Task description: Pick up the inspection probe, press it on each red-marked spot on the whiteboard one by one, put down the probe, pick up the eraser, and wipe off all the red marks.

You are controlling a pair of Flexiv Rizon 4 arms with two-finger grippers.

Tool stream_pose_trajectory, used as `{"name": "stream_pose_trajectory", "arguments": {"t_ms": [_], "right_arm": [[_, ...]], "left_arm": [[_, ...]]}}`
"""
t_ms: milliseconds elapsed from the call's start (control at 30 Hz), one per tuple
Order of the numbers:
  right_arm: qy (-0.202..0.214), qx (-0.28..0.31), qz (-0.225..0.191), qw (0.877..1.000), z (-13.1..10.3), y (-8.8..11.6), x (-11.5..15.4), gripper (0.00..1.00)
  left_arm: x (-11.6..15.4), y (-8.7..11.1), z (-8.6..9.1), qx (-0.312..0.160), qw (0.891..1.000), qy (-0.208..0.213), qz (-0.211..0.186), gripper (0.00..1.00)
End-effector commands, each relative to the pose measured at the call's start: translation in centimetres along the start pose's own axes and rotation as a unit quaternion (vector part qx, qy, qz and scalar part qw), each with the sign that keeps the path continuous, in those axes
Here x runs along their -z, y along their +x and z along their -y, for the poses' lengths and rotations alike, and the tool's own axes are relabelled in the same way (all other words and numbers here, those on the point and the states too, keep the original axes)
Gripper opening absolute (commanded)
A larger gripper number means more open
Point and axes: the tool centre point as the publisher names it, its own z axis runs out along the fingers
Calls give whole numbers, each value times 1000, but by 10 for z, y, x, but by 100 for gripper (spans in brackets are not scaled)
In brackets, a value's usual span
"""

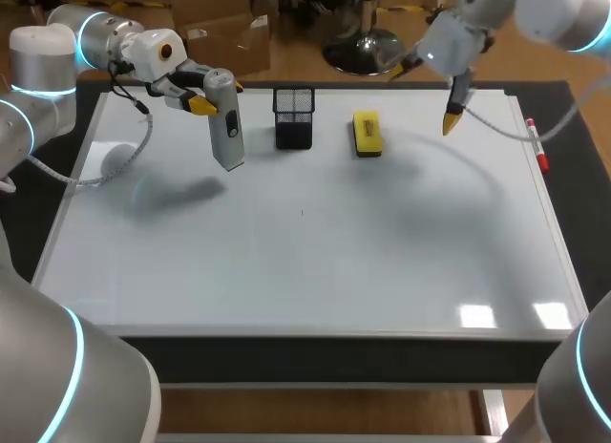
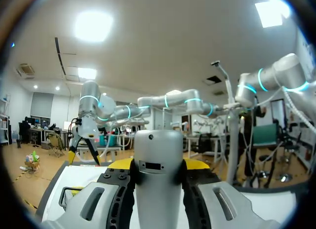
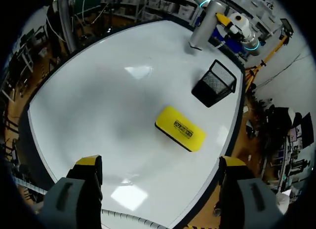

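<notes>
Pickup is done: my left gripper clamps the grey cylindrical probe above the white whiteboard. My right gripper hangs open; the yellow block eraser lies untouched.

from the middle of the whiteboard, the mesh holder stands at 12 o'clock. the probe is upright at 11 o'clock, just left of the holder, between the left gripper's fingers. the eraser lies at 1 o'clock. the marker lies at 2 o'clock, along the right edge. the right gripper hangs between eraser and marker.
</notes>
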Motion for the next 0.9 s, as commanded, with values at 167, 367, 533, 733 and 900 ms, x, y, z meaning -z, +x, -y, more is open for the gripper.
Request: {"name": "stream_pose_trajectory", "arguments": {"t_ms": [167,367,533,733,900], "right_arm": [[-18,-30,46,998,3,10,24,100],[-26,-53,63,996,1,15,36,100],[-25,-49,77,995,1,17,39,100],[-25,-49,77,995,1,17,39,100],[-25,-49,77,995,1,17,39,100]], "left_arm": [[6,-5,0,1,1000,2,-21,0],[6,-5,0,1,1000,2,-21,0],[6,-5,0,1,1000,2,-21,0],[6,-5,0,1,1000,2,-21,0],[6,-5,0,1,1000,2,-21,0]]}}
